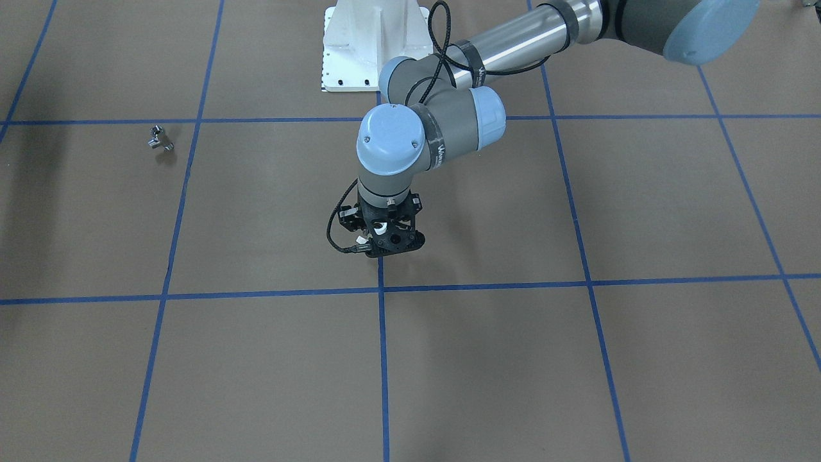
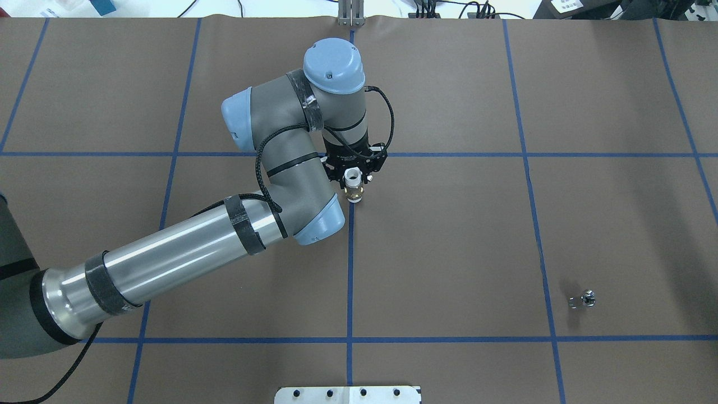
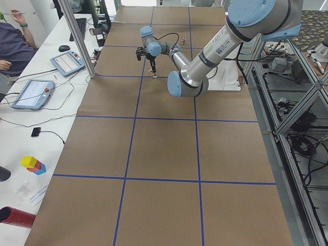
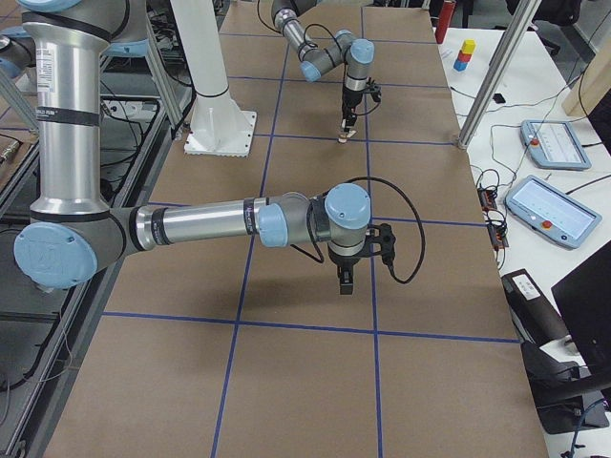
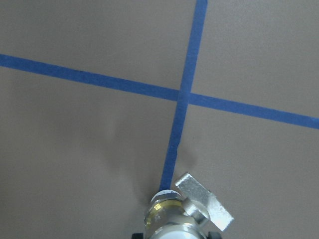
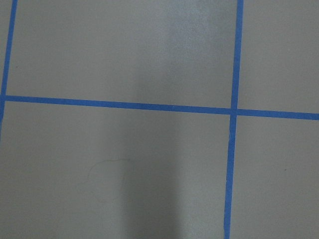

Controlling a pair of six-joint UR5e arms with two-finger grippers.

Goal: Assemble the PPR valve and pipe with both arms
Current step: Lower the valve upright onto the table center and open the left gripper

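Observation:
My left gripper (image 2: 353, 180) is shut on the pipe (image 2: 353, 178), a short white plastic tube with a brass nut at its lower end, held upright near the middle of the table. The left wrist view shows the pipe (image 5: 167, 219) with its silver tab (image 5: 205, 201) just over a blue tape crossing. The PPR valve (image 2: 583, 300), a tiny chrome T-shaped fitting, lies alone far to the right; it also shows in the front-facing view (image 1: 159, 138). My right gripper (image 4: 346, 277) shows only in the exterior right view, hanging over bare table, and I cannot tell whether it is open or shut.
Brown paper with a blue tape grid covers the table. The white robot base plate (image 2: 348, 394) sits at the near edge. A side bench with tablets (image 3: 33, 92) and a metal post (image 3: 82, 41) runs along the far edge, with an operator beside it.

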